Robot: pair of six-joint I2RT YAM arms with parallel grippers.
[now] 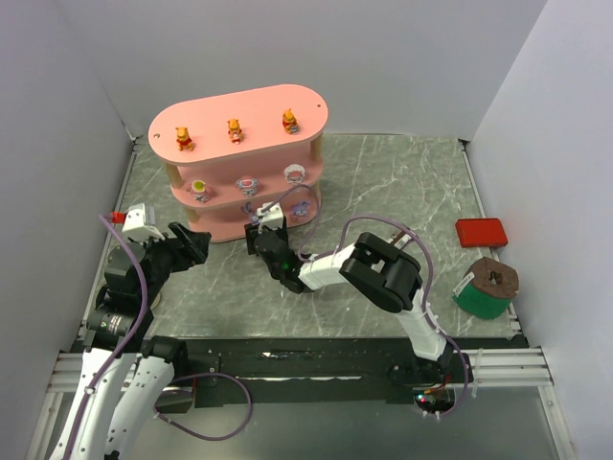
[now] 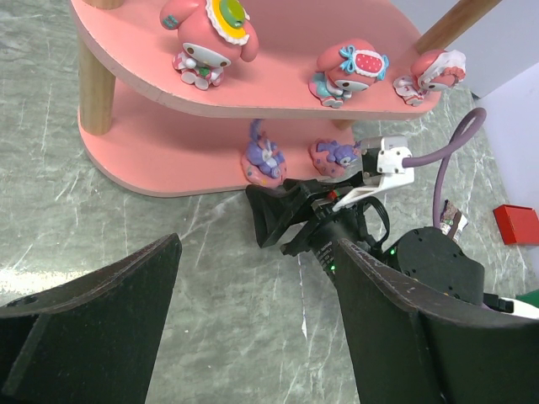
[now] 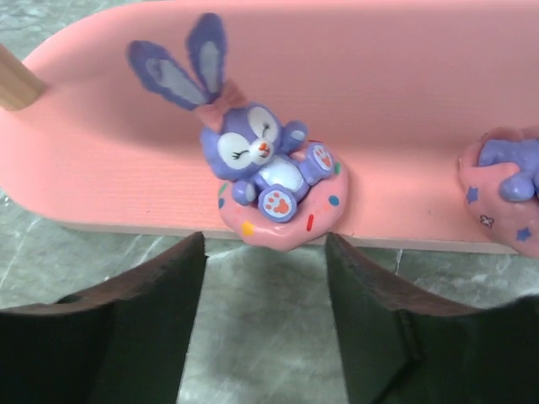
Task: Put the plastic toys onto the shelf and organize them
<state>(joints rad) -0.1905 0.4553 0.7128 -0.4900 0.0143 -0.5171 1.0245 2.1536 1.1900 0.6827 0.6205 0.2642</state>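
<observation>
Right gripper [image 3: 264, 252]: released, jaws apart, nothing held.
Purple bunny figurine [image 3: 261, 168]: just ahead of the right jaws' gap, seated at the bottom-tier edge of the shelf [image 3: 404, 101].
Left gripper [image 2: 255, 246]: released, empty, shelf ahead.

Pink shelf [image 1: 259, 110], orange-yellow bears [image 1: 233, 129], pink-white round figures [image 1: 246, 183], purple bunny [image 3: 253, 156] on sprinkle-dotted pink ring [image 3: 290, 229], grey marbled table [image 1: 402, 182].
</observation>
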